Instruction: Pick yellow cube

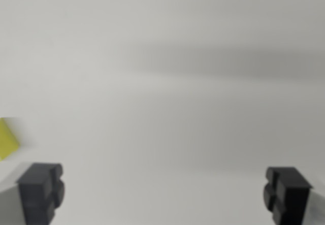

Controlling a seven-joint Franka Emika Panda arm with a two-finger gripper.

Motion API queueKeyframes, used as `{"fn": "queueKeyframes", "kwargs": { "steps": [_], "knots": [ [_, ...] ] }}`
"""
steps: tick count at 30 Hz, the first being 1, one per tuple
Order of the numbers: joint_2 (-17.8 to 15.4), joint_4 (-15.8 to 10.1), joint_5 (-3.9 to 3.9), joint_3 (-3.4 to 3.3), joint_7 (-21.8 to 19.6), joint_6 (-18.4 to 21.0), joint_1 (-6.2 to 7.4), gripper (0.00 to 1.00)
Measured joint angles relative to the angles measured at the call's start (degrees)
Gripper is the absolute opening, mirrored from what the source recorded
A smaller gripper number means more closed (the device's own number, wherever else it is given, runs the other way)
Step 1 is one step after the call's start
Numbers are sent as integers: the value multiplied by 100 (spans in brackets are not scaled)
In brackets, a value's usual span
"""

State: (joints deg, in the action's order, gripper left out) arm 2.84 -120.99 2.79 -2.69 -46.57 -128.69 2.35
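Note:
A corner of the yellow cube (7,138) shows at the wrist view's left edge, cut off by the frame and blurred. My gripper (163,193) is open, its two dark fingertips (41,190) far apart at the bottom corners. The cube lies just above and to the left of the left fingertip, outside the gap between the fingers. Nothing is between the fingers.
A plain pale grey surface (167,113) fills the view. A soft dark shadow band (223,61) runs across its upper right.

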Motion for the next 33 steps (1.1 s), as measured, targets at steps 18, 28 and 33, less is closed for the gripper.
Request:
{"fn": "queueKeyframes", "kwargs": {
  "steps": [18,28,33],
  "knots": [
    [97,-522,-10,0,56,-528,456,100],
    [212,-745,-27,0,85,-819,718,100],
    [288,-840,-39,1,100,-962,851,100]
  ]
}}
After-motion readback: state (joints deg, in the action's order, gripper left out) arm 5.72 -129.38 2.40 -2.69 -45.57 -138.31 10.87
